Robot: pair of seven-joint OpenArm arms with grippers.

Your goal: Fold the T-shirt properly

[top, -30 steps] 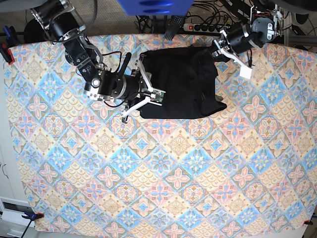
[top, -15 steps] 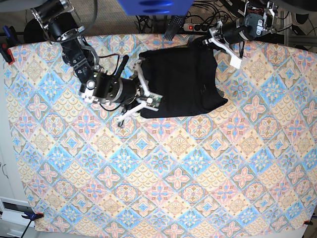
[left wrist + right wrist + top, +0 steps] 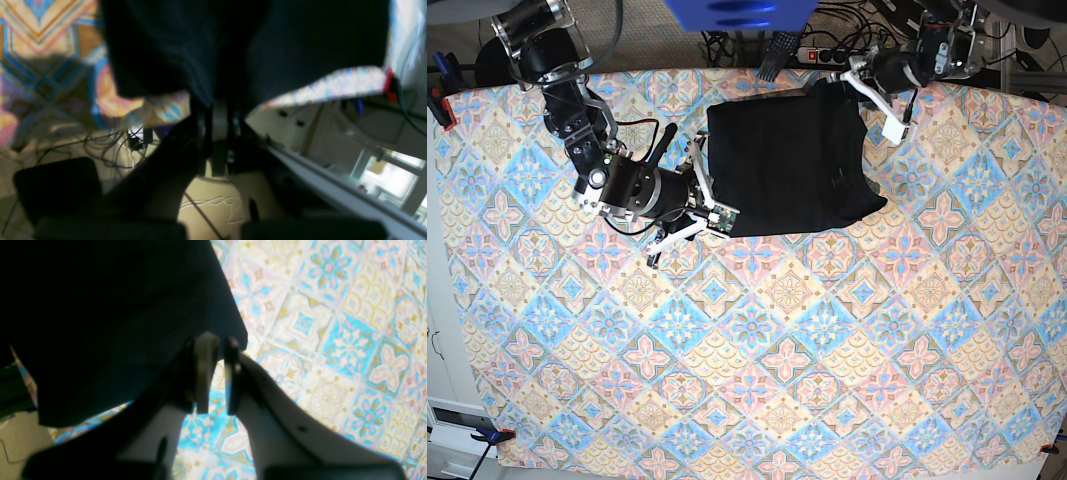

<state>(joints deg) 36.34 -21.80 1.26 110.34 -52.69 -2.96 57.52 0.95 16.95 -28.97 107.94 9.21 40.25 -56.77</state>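
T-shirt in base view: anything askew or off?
Yes. The T-shirt sits at the far edge of the patterned tablecloth, and its near right corner sticks out past the otherwise straight side, so the fold isn't square.

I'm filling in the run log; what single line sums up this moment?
T-shirt: lying on patterned tablecloth, partly folded | left tool: shut on T-shirt's far edge | right tool: shut, empty, near T-shirt's corner

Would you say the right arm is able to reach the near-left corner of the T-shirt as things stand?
Probably yes: the right gripper already sits at that corner of the T-shirt, with nothing between them on the patterned cloth.
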